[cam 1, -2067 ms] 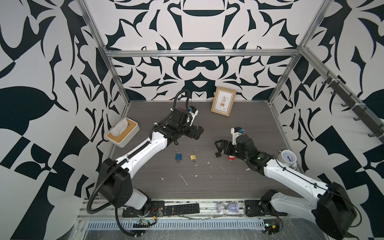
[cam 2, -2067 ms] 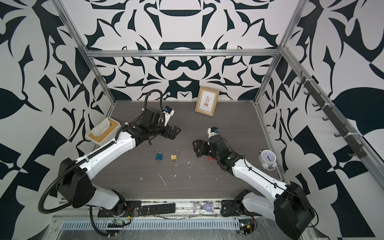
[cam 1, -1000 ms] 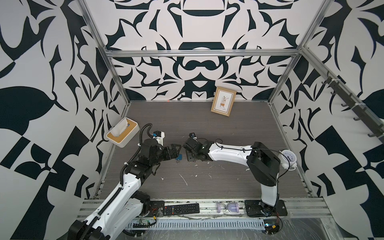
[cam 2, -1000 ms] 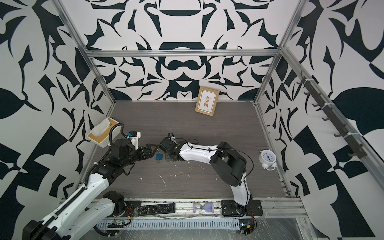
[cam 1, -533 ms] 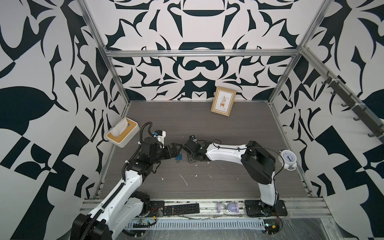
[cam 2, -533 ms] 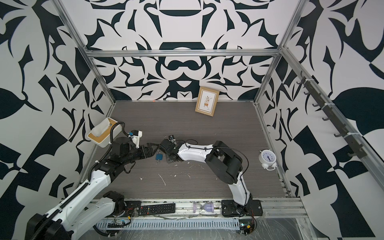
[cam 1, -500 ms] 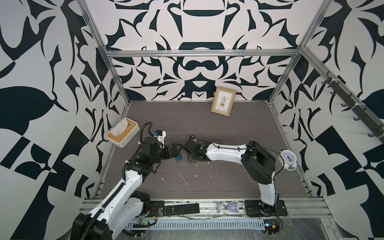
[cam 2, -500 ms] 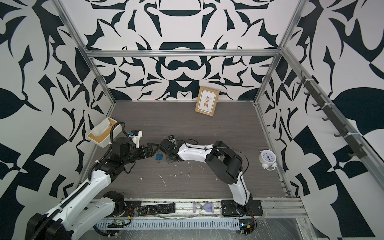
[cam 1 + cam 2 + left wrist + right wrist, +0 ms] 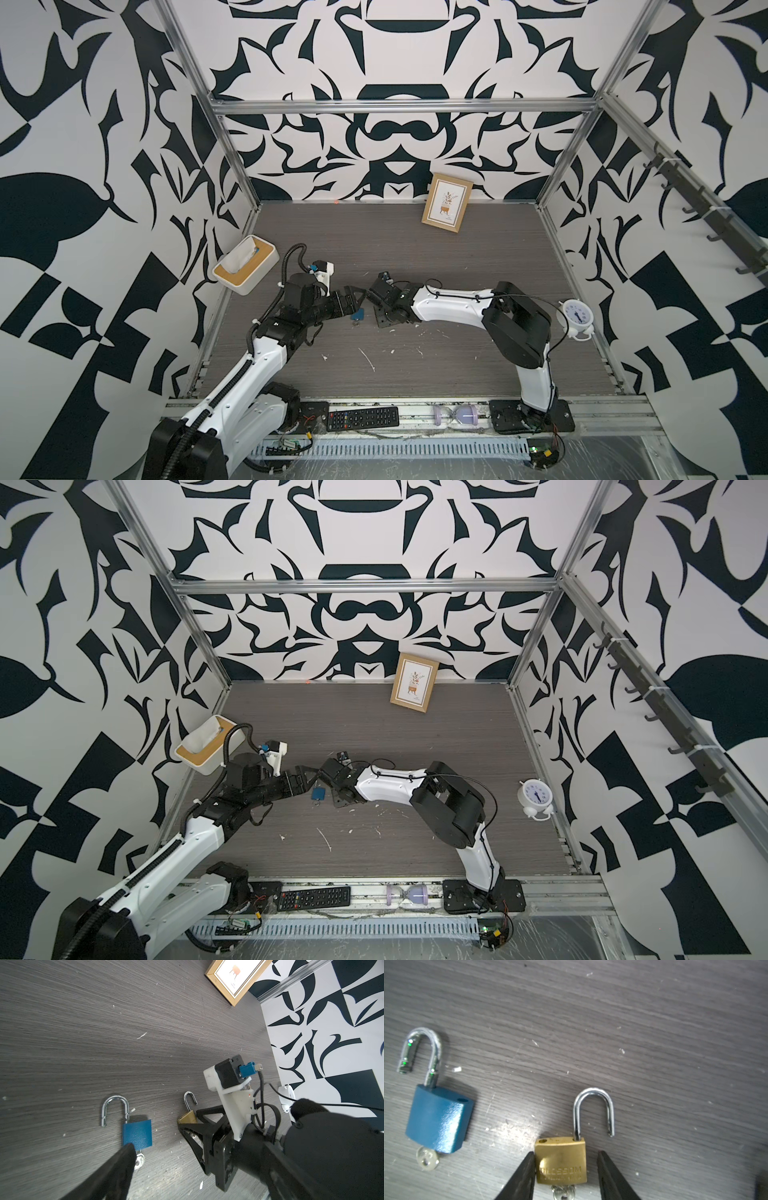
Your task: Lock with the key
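— What kind of place is this?
— A robotics lab cell: patterned walls (image 9: pixel 395 50) on an aluminium frame (image 9: pixel 399 106), two robot arms (image 9: pixel 449 309) mounted on a front rail (image 9: pixel 615 411), and a bare circuit board (image 9: pixel 286 445).

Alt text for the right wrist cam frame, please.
The right gripper straddles a brass padlock lying flat on a dark wood-grain table, shackle open, a key in its base; one finger sits at the lock's side, the other stands clear. Beside it lies a blue padlock, also open, with a silver key inserted.
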Controlling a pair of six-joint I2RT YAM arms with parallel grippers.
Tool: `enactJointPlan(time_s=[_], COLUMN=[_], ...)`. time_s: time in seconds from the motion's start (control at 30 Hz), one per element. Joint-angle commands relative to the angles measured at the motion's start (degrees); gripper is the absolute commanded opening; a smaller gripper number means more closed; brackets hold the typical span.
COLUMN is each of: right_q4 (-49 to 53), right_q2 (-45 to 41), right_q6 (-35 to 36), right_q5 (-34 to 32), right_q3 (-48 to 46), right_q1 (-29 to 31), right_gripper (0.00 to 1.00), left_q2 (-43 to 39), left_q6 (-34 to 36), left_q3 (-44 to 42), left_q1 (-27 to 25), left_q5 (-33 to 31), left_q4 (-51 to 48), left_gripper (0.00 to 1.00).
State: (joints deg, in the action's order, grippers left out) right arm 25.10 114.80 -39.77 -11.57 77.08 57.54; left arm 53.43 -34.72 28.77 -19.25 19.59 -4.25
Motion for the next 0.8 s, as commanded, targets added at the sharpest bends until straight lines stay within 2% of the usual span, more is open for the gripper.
enactJointPlan(time_s=[0.0,0.63,0.77], right_q4=[1.5,5.6,6.1], right_q2=[0.3,4.1,5.2], right_q6=[1.1,6.4,6.8], right_q5=[-0.4,-0.1,0.0], right_q3=[0.3,3.5,3.5], right_q1=[0.4,0.8,0.8], right_gripper=[0.5,0.49,0.46], left_q2=[0.2,1.8,2.2], left_q6=[-0.3,0.0,0.0], left_q3=[-0.5,-1.2,-1.2], left_q1=[0.3,0.3,0.3], left_q5=[1.1,1.7,1.8], left_q4=[1.0,1.8,2.0], left_gripper=[0.96,0.96,0.95])
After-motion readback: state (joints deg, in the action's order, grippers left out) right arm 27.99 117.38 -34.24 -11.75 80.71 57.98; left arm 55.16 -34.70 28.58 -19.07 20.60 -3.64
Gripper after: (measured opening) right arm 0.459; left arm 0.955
